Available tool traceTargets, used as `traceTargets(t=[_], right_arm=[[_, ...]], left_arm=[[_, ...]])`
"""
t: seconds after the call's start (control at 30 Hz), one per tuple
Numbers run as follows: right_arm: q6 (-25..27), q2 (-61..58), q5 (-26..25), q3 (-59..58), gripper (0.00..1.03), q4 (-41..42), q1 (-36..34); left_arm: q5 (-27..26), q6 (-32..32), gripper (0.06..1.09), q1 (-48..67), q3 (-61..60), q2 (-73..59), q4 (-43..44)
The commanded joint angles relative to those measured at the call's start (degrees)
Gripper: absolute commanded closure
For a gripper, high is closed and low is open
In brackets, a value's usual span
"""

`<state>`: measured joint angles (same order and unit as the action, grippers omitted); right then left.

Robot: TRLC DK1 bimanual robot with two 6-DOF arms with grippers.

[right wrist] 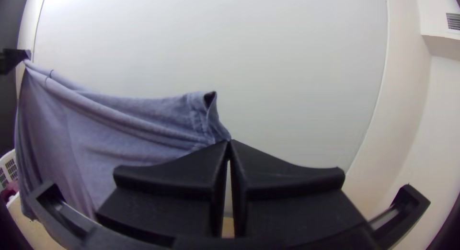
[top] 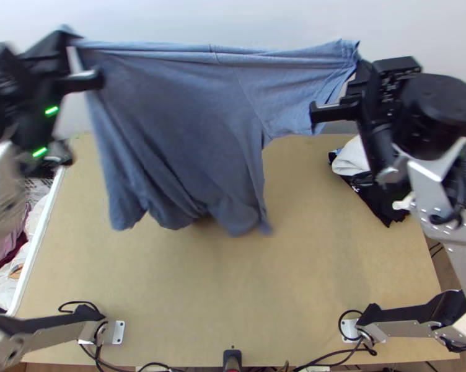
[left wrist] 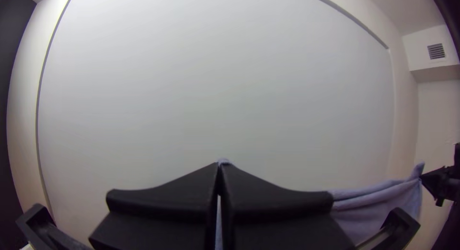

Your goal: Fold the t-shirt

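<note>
Wall (left wrist: 215,87) lies beyond our left pincer (left wrist: 219,164) and right pincer (right wrist: 230,141). Both clench the shirt (top: 177,111), hung below, we think to straighten it.

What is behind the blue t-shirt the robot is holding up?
Past the edges of the t-shirt, a pale wall shows and, lower down, the wooden table. Anything directly behind it is covered, so I can't tell.

The top view is bright; the white-and-black left arm (top: 2,180) and the blue-grey cloth t-shirt (top: 183,124) hem blur. Wrist-view distortion bows the large white wall panel (left wrist: 215,87); corners darken.
</note>
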<state>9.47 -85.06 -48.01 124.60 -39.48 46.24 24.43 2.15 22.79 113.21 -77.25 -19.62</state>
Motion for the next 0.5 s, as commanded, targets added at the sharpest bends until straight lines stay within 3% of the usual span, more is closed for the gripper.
traceTargets(t=[0.0, 0.3, 0.47], right_arm=[[-3.94, -0.64, 2.83, -7.96, 1.00, 0.20, -4.49], [-19.41, -2.31, 13.47, -24.14, 1.00, 0.20, -13.46], [-23.27, -6.17, 17.77, -29.59, 1.00, 0.90, -18.20]], left_arm=[[-0.96, 0.40, 1.05, -3.19, -4.66, -12.48, 13.46], [-1.40, 2.24, 1.05, -0.37, -7.04, -29.53, 21.99], [-3.07, 5.32, 1.05, 0.24, -6.86, -37.53, 22.43]])
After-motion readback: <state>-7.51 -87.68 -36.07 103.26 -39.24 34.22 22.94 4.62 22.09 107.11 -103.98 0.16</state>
